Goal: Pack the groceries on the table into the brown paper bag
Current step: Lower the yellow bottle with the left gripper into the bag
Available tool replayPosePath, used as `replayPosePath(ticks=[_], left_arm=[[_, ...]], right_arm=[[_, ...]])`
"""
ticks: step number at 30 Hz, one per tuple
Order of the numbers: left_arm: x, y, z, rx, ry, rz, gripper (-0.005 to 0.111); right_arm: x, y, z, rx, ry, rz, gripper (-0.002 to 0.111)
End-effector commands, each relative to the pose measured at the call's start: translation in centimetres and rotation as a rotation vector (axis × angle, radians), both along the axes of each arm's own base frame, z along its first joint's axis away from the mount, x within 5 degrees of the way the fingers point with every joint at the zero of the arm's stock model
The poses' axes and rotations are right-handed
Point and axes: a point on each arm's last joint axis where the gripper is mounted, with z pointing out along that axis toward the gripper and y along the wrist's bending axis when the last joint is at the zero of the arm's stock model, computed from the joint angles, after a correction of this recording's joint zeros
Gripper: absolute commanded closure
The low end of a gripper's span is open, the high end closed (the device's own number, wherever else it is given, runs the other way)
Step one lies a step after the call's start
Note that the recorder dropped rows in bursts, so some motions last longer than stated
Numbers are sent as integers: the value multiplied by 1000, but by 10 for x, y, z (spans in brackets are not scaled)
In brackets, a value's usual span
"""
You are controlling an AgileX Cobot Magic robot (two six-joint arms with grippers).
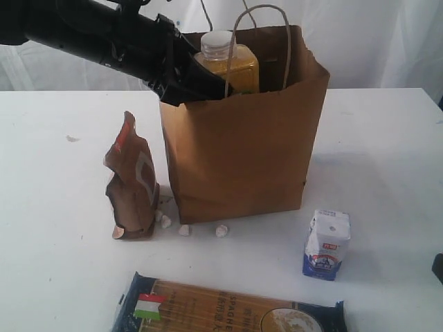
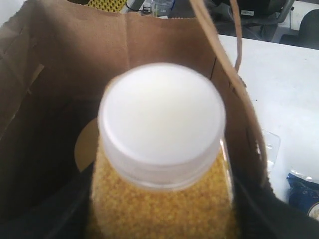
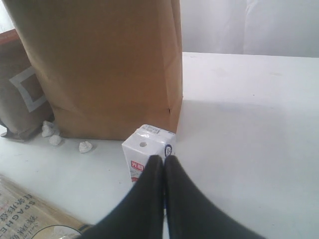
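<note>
A white table [image 1: 387, 138] with a tall brown paper bag [image 1: 242, 145] standing open near the middle. My left gripper [image 1: 208, 84] reaches in from the left, level with the bag's rim, and is clamped on the yellow white-capped bottle [image 1: 232, 66]. The bottle is upright, its lower part inside the bag's mouth and its cap and shoulders above the rim. From my left wrist, the cap fills the view, with my dark fingers [image 2: 65, 214] on either side of the yellow body. I judge it is held upright and centred so it can go straight down without catching the paper or the looped handle [image 1: 263, 28] just in front of it. A tan round shape [image 2: 83, 149] shows deep in the bag beside the bottle. It may be a jar lid, but it is too dim to tell.

My right gripper [image 3: 163, 162] is closed and empty, its fingers pressed together. It hovers low over the table, pointing at the white-blue carton [image 1: 327, 243], which stands near the bag's front right corner. That looks like the likely next pick.

The brown pouch with orange label [image 1: 131, 183] stands just left of the bag. Tiny white lumps [image 1: 184, 229] lie along the bag's front edge. The dark-blue spaghetti pack [image 1: 221, 308] lies flat at the near edge. These three groceries are not yet packed.
</note>
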Motion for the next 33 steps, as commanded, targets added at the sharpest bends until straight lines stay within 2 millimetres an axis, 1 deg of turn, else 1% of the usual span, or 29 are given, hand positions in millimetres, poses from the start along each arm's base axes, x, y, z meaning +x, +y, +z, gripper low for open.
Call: replayPosePath(ticks=[1,7,10,14,20,26,31,33], left_arm=[[-1,-2,4,-36,20,-2,97],[0,-1,5,-38,10,13,63],[0,0,8,-43,-1,31,52],[0,2,15,-54,-26,71,48],[0,3,18,-58,-24,92,44],[2,5,21,-71,-39,135,44],[4,5,21,-81,-13,164,44],[6,6,21,-82,-19,178,42]], right_arm=[[0,0,-1,7,-4,-6,108],[0,0,-1,7,-4,-6,108],[0,0,-1,7,-4,-6,108],[0,0,-1,7,-4,-6,108],[0,0,-1,7,-4,-6,108],[0,0,-1,7,-4,-6,108],[0,0,-1,7,-4,-6,108],[0,0,-1,7,-4,-6,108]])
